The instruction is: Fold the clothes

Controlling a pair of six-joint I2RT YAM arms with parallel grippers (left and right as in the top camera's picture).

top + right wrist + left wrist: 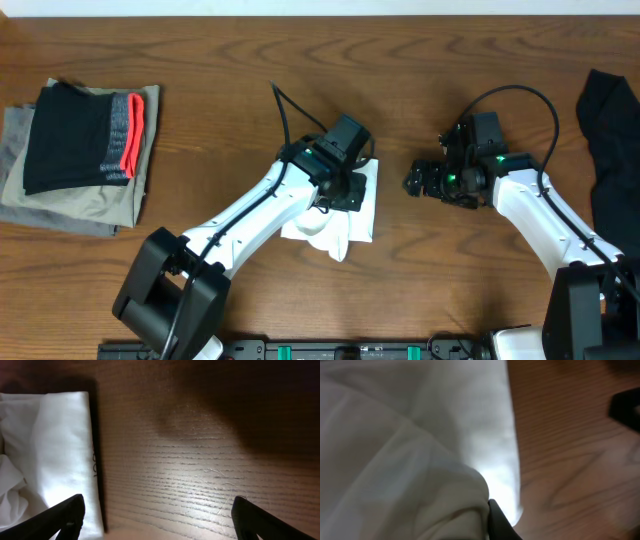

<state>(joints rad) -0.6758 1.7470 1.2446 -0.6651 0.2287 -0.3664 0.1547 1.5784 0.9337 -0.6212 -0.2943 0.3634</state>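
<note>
The left gripper (345,188) is raised above the table, closed on the white cloth (362,212). In the left wrist view only one dark finger (501,522) shows at the bottom edge. A soft bunch of the cloth lies directly against this finger, touching it. The second finger is hidden, but this gripper is closed on the cloth, not only resting on it. Just past the finger the cloth ends in a straight folded edge, and beyond that edge there is the bare wood of the table (230,80).

The right gripper (159,507) is spread wide, its two fingers (67,517) far from each other, and nothing is between them except the table surface. It holds nothing. The white cloth lies just beside its left finger, with the straight edge running away from the gripper; from this view I cannot tell whether the finger touches the cloth. Seen from above, the right gripper stands near the cloth's right side, with a strip of table between them.

Farther out, well apart from the left gripper on its outer side, there is a folded pile (80,150): a black piece with a red and grey band lies on top of greyish-green pieces. On the other side, behind the right arm at the table's edge, lies a dark garment (610,140), not folded.
</note>
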